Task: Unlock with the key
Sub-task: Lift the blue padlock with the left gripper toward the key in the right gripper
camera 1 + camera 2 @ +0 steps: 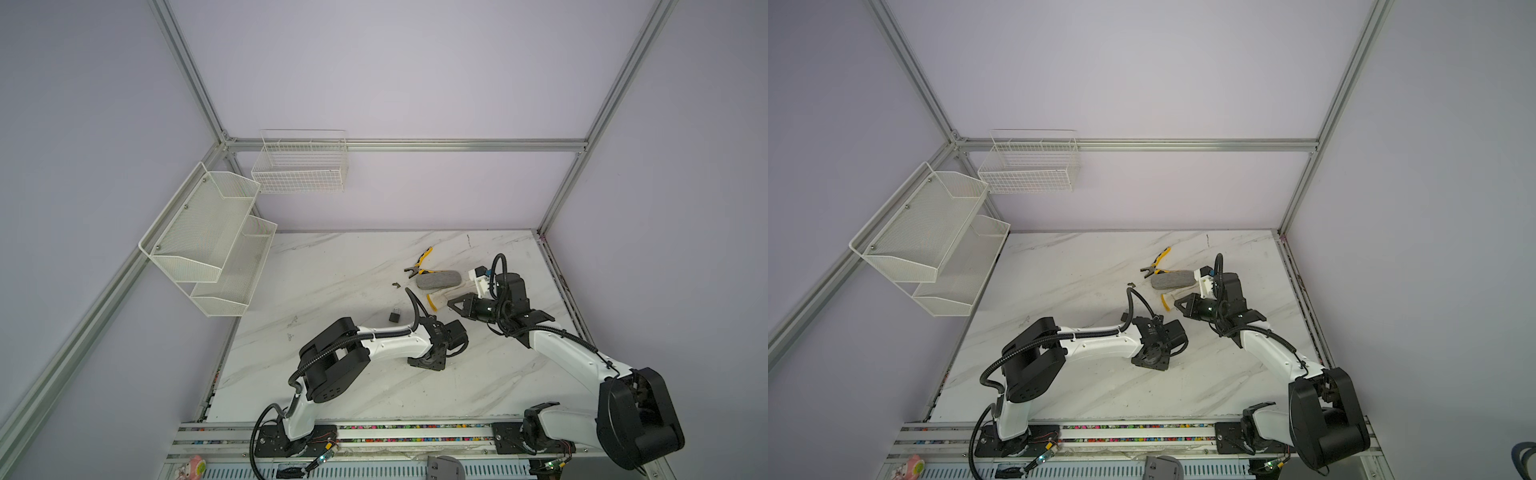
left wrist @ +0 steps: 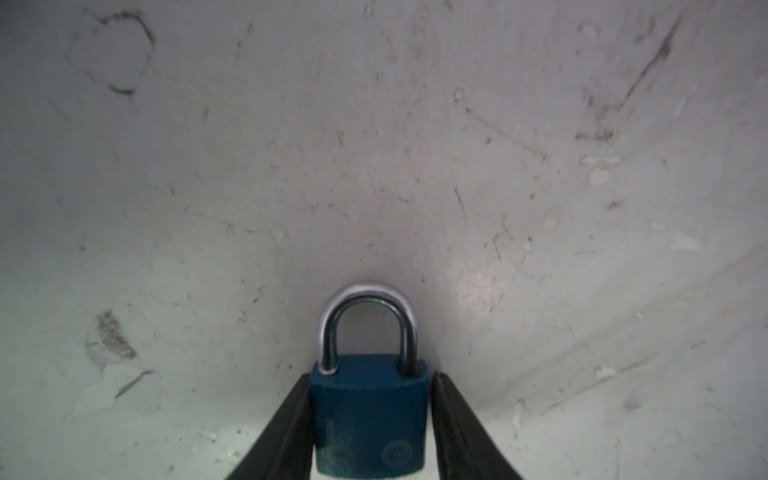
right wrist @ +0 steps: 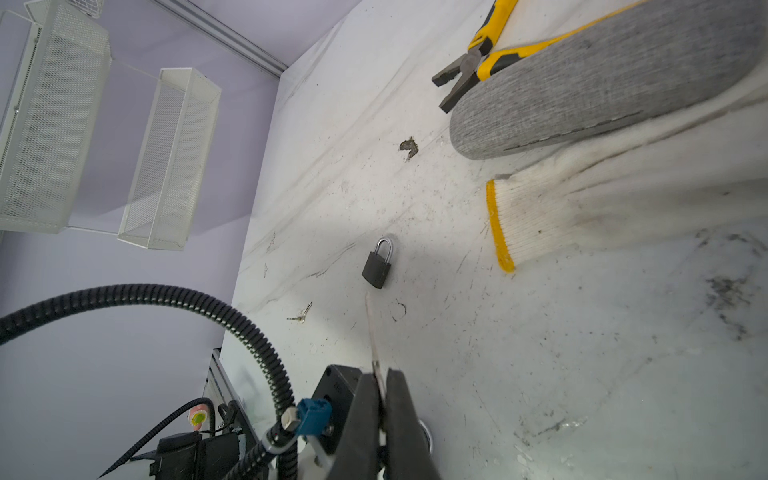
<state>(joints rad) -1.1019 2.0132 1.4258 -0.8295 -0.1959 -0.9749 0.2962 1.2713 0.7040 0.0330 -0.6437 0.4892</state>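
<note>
Here, the key (image 3: 371,332) sticks out of the right gripper (image 3: 382,374) as a thin strip of metal seen from its edge. The two black fingers are pressed together on it and pinch it tight. In a top view this gripper (image 1: 452,305) is a little right of the middle of the table (image 1: 332,270), just beside a white glove (image 1: 438,298) with a yellow cuff.

The key points toward a dark padlock (image 3: 377,266). That padlock lies by itself on the table with its silver loop closed. Some small loose keys (image 3: 300,316) lie on the table near it.

A blue padlock (image 2: 370,415) shows in the left wrist view. It sits right between the fingers of the left gripper (image 2: 374,377). Its shiny loop is closed and points away from them. One finger (image 2: 297,415) touches the side of the blue body. The other finger is so close that I cannot tell if it touches or if a thin gap is there. So I cannot tell if the left gripper is pinching the blue padlock or only sits around it.

Farther back are a grey pouch (image 1: 438,280) and pliers (image 1: 419,266) with yellow handles. White mesh shelves (image 1: 208,241) hang on the left wall and a wire basket (image 1: 299,166) on the back wall
</note>
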